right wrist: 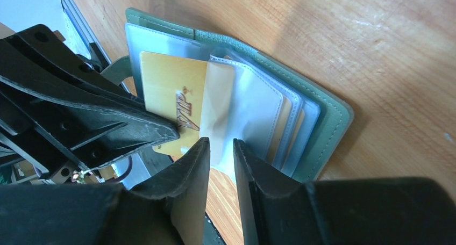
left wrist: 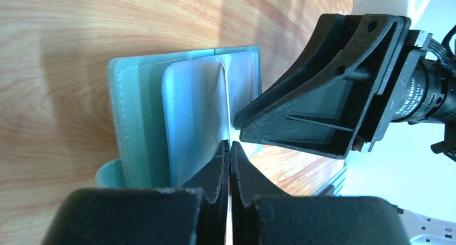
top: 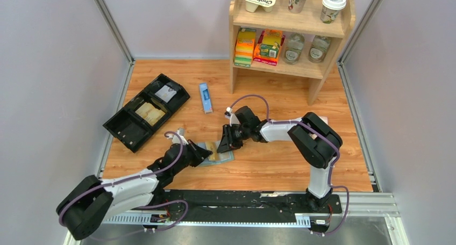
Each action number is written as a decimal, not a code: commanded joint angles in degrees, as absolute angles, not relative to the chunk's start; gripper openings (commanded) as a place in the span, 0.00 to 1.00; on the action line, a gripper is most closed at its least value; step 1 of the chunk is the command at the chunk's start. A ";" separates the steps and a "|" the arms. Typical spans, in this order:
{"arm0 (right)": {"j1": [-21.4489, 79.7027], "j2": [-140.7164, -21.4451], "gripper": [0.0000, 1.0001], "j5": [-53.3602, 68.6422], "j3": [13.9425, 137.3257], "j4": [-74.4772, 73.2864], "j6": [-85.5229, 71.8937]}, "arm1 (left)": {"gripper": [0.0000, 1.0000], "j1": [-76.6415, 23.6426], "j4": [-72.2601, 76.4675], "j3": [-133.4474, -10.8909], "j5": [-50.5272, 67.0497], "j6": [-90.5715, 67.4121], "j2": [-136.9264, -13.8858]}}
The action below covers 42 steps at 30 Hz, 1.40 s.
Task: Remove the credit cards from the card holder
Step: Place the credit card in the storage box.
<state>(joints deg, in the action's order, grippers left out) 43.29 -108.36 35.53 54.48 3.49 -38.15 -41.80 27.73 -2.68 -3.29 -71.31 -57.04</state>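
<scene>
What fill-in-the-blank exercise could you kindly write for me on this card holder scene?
1. The card holder lies ___, not folded, on the table.
2. The letters on the golden card read ___.
3. The left gripper is fully ___.
Missing words: open; VIP; shut.

Table: light wood-grain top | Walls: plain grey panels, three sides | Corner rails: bare metal | Shelf unit: pale wood, two tiers, back, just right of centre | Light: even, soft.
</scene>
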 commanded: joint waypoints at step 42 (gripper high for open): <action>42.45 -97.47 0.64 24.87 47.37 2.46 -25.84 | 0.00 5.27 -48.52 -71.81 17.85 14.04 -78.30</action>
